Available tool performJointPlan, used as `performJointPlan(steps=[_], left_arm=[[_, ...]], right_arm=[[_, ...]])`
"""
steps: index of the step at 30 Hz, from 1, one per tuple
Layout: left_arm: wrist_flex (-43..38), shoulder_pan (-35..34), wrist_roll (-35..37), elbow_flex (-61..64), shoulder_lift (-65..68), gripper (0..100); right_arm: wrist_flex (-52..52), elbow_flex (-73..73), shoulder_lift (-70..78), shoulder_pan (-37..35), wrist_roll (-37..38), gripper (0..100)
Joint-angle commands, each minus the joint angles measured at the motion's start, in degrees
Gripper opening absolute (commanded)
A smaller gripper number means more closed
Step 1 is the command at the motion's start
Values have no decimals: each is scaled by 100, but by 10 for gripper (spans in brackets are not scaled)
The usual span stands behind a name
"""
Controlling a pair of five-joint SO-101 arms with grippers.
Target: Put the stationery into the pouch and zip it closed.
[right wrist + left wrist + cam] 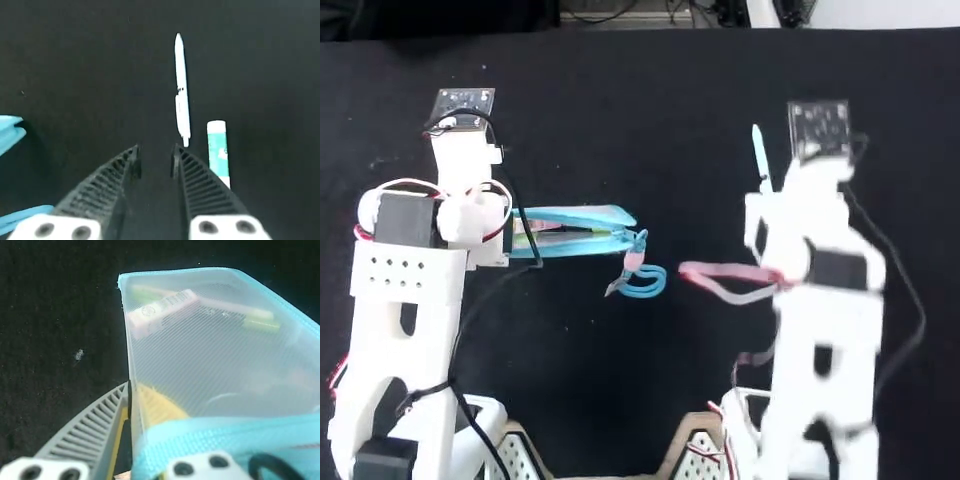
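Left gripper [134, 395] pinches the pouch [215, 365] rim; my right gripper [155, 155], spread empty, could roll the pen [760, 158] at the pouch's two o'clock away.

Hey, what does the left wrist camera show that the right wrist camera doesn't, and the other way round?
Left wrist view: the left gripper clamped on the mesh pouch, with stationery already inside, seen through the mesh. Right wrist view: the open right gripper over the table, with a white pen and a white-and-teal stick lying loose beyond it. Both: the black table and part of the blue-trimmed pouch.
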Motion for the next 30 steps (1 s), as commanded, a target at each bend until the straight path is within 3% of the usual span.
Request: performJointPlan(steps=[1,14,30], left_arm=[[-44,-101,0,180,35,30],[-35,-101,0,180,35,30],[-9,-101,0,189,35,30]], right_arm=[[26,-1068,1385,105,53,96],[44,-4567,5587,53,62,96],[9,-8884,9165,18,299,96]])
